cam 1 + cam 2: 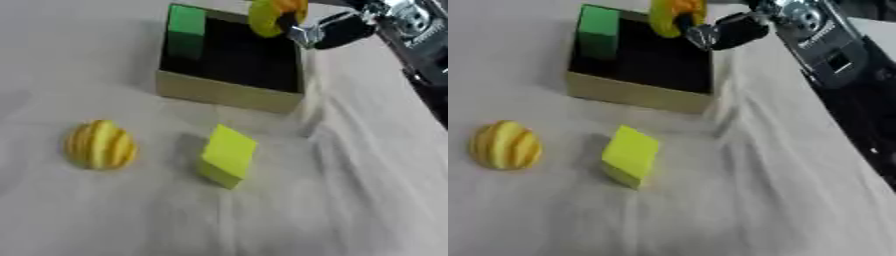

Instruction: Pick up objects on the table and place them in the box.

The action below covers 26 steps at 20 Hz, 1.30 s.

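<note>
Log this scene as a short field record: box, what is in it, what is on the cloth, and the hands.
box: open tan cardboard box with dark inside, far centre
in box: green block, far left corner
right hand: right hand holding a yellow-orange object over the box's far edge
on cloth: yellow striped rounded object, left; yellow block, centre, tilted
left hand: not in view
surface: wrinkled white cloth
</note>
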Each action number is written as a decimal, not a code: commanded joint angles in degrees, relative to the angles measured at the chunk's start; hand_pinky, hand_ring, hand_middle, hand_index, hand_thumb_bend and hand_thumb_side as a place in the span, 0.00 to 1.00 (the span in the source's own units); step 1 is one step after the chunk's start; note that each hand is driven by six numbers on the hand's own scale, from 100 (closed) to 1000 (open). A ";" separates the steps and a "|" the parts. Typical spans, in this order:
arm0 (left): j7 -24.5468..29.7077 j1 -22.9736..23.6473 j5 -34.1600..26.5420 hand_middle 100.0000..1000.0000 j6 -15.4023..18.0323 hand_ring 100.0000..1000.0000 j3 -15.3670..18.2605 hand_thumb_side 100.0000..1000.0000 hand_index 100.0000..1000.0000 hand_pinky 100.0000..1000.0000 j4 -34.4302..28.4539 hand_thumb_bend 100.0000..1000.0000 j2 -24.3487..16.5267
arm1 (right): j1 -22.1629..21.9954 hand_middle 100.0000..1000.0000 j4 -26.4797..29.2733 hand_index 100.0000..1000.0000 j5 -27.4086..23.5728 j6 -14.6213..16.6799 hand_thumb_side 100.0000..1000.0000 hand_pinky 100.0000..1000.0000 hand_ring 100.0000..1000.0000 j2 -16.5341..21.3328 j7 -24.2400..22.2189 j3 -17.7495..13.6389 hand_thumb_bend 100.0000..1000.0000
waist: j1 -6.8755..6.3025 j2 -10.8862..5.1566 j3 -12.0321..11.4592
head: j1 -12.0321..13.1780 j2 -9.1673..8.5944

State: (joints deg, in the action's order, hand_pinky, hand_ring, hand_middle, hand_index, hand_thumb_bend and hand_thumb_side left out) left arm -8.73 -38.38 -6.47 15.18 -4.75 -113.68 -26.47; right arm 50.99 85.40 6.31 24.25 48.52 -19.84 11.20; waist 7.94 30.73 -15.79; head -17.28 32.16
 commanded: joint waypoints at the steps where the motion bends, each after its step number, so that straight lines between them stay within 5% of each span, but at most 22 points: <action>1: 0.31 -0.97 -0.21 0.71 0.03 0.75 0.17 0.58 0.83 0.66 -0.91 0.00 -1.06 | 0.83 0.46 -1.60 0.69 2.74 1.08 0.00 0.79 0.61 0.14 -0.45 0.10 0.00 | -0.29 -1.12 -0.20 | -0.60 -0.76; 9: 0.72 -1.93 -0.47 0.71 0.12 0.75 -0.15 0.58 0.83 0.66 -0.91 0.00 -0.77 | 1.03 0.50 -6.99 0.71 8.36 3.97 0.00 0.80 0.65 -2.09 -0.71 0.39 0.00 | 0.10 -0.44 -1.29 | -1.05 -0.52; 16: 0.72 -1.49 -0.57 0.71 -0.14 0.75 -0.23 0.58 0.83 0.66 -0.91 0.00 -0.88 | 0.65 0.67 -6.30 0.88 11.56 6.98 0.12 0.87 0.79 -1.65 -2.71 -0.21 0.00 | 0.01 -0.74 -0.78 | -0.78 -0.07; 21: 0.95 -1.32 -0.71 0.70 -0.28 0.74 -0.48 0.58 0.83 0.66 -0.91 0.00 -0.88 | 0.48 0.71 -5.34 0.92 13.34 6.76 0.13 0.88 0.80 -1.20 -1.44 -0.86 0.10 | -0.05 -1.00 -0.49 | -0.64 0.15; 26: 1.21 -0.90 -0.80 0.70 -0.55 0.74 -0.61 0.58 0.83 0.66 -0.91 0.00 -1.00 | 0.26 0.72 -4.73 0.93 13.03 6.37 0.19 0.88 0.81 -0.79 0.08 -1.12 0.06 | -0.19 -1.37 -0.16 | -0.40 0.47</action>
State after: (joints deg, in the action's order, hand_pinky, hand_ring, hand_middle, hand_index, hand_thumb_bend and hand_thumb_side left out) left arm -7.67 -38.84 -7.21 14.65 -5.46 -113.68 -26.43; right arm 50.63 79.43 19.44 30.70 45.35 -20.34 11.03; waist 8.28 31.38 -16.04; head -17.75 32.38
